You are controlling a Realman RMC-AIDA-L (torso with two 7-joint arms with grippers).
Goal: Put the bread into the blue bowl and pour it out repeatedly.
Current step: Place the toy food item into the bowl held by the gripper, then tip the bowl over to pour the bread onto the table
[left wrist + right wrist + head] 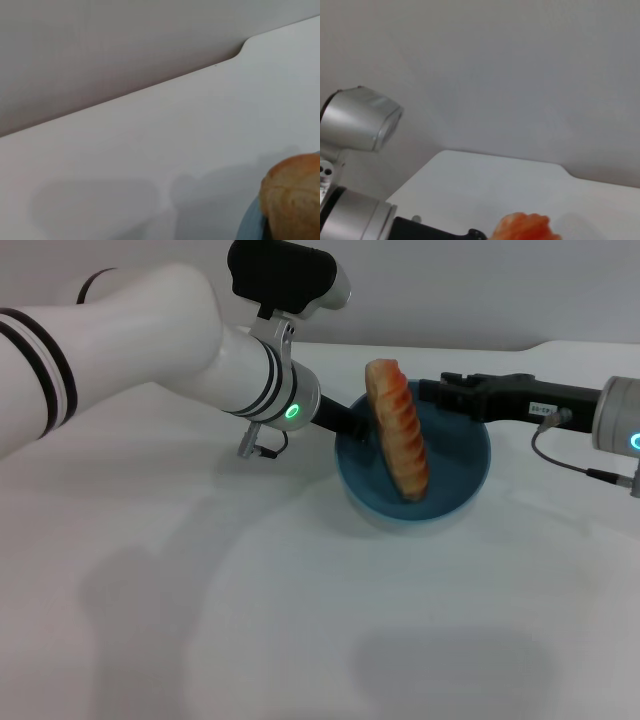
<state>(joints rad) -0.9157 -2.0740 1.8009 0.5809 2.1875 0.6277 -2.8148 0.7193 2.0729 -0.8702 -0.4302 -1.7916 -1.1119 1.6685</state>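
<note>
The bread [400, 435], striped orange-red and cream, stands nearly upright with its lower end inside the blue bowl [462, 475] near the table's back edge. My left gripper [350, 422] reaches in from the left and meets the bread's side at the bowl's far-left rim, its tips hidden behind the loaf. From the right, my right gripper [440, 392] comes in over the bowl's far rim, close to the bread's upper part. One end of the bread [292, 195] and a sliver of bowl [250, 222] show in the left wrist view. The right wrist view catches the bread's top [525, 227].
A white table [300, 620] spreads around the bowl, with its back edge and a notched corner [245, 47] against a grey wall. The left arm's silver wrist [360, 120] fills one side of the right wrist view.
</note>
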